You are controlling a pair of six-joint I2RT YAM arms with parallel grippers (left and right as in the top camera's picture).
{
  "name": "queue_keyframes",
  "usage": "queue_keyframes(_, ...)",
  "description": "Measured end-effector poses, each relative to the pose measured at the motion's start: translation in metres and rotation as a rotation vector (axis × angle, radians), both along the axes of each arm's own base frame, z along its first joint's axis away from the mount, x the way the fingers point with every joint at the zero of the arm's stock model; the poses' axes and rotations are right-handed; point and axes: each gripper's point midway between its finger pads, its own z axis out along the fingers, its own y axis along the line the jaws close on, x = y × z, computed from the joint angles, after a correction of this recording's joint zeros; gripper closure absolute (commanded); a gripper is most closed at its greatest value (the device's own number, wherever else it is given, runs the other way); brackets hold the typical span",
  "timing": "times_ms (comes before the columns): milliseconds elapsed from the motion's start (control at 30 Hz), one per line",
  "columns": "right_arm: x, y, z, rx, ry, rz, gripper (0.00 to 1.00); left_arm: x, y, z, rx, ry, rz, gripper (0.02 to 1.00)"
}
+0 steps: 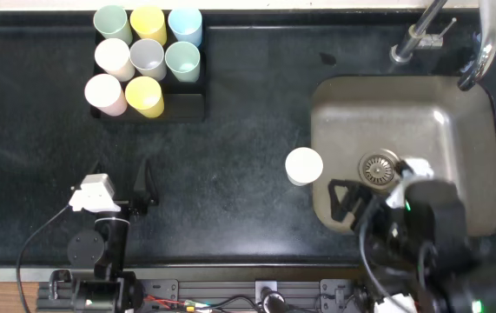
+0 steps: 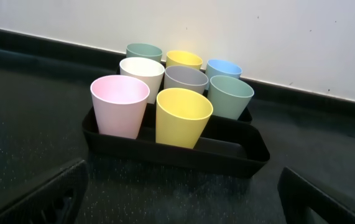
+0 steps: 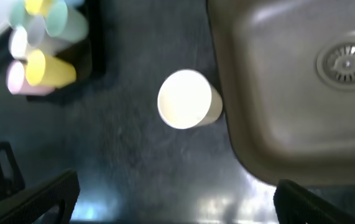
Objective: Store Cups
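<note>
Both stand wide open and empty — the left gripper (image 2: 183, 206) faces a black plastic tray (image 2: 227, 158) of pastel plastic cups (image 2: 183, 117), the right gripper (image 3: 177, 205) is near a lone white plastic cup (image 3: 186, 99) beside the steel sink (image 3: 289, 93).

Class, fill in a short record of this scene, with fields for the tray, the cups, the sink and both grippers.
Tray: black, on the counter, one corner slot free
Cups in tray: eight, upright
White cup: alone, standing on the counter beside the sink
Left gripper: open, empty, apart from the tray
Right gripper: open, empty, by the sink's edge near the white cup
</note>
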Motion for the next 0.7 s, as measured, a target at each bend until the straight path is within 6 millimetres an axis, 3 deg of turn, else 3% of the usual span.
queue_keyframes(100, 0.009, 0.006, -0.004, -0.035, 0.094, 0.031, 0.003, 0.000, 0.000, 0.000, 0.000, 0.000, 0.000, 0.018)
queue_keyframes(200, 0.013, 0.008, -0.021, -0.075, 0.197, 0.047, 0.003, 0.000, 0.000, 0.000, 0.000, 0.000, 0.000, 0.020)
queue_keyframes(367, 0.004, 0.007, -0.045, -0.133, 0.360, 0.072, 0.005, 0.000, 0.000, 0.000, 0.007, 0.000, -0.001, 0.020)
queue_keyframes(700, 0.011, 0.007, -0.047, -0.195, 0.315, 0.156, 0.005, 0.000, 0.000, 0.000, 0.206, -0.002, -0.017, 0.018)
